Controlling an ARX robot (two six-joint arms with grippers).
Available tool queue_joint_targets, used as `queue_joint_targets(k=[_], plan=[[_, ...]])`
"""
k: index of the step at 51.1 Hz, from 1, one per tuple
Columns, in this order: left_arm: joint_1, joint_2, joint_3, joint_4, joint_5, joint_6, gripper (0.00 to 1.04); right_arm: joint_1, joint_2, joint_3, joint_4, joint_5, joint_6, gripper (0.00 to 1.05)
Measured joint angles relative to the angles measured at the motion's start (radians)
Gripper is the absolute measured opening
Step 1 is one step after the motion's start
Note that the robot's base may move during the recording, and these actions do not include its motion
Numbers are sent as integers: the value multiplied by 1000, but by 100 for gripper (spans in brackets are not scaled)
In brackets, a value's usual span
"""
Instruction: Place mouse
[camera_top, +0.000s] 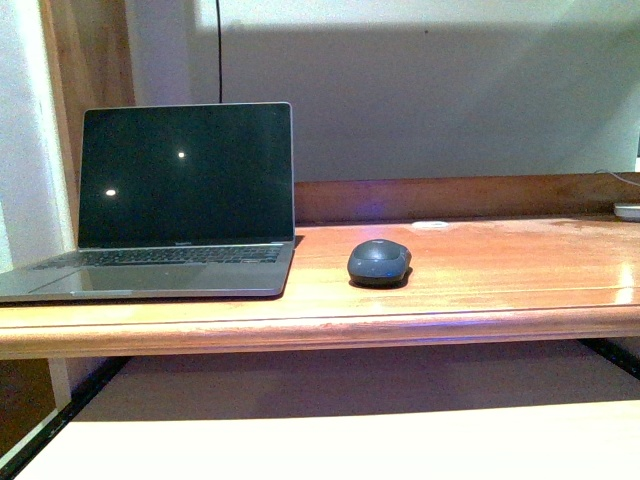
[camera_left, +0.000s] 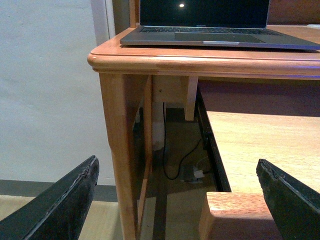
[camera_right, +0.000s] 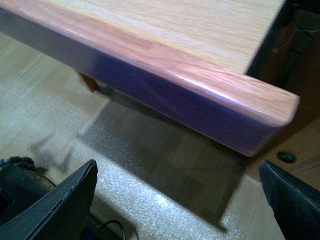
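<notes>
Wooden desk (camera_top: 500, 265), white wall (camera_top: 450, 90) — mouse (camera_top: 379, 262) beside laptop (camera_top: 185, 175); left fingers (camera_left: 57, 207), right fingers (camera_right: 55, 210) apart.

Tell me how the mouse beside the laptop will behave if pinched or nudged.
The mouse looks rigid and is probably light for its size. Its rounded matte shell may slip from a pinch. On the glossy desk it would likely slide, not roll.

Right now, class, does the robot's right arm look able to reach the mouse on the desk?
Probably yes. The mouse lies unobstructed on the desk, the laptop apart on its left. The right gripper is open but low, so it must rise first.
</notes>
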Motion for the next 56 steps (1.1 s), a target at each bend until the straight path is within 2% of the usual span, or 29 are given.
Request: queue_joint_targets(k=[11,20,36,47,56], plan=[[0,0,0,0,0,0,97,169,-104,-80,106,18,83,97],[0,0,0,0,0,0,97,329,-155,-126,239,69,246,97],[0,0,0,0,0,0,97,558,-95,-186,520,215,480,97],[0,0,0,0,0,0,97,749,56,-176,797,356,678,97],[0,0,0,0,0,0,97,828,163,-134,923,428,759,97]])
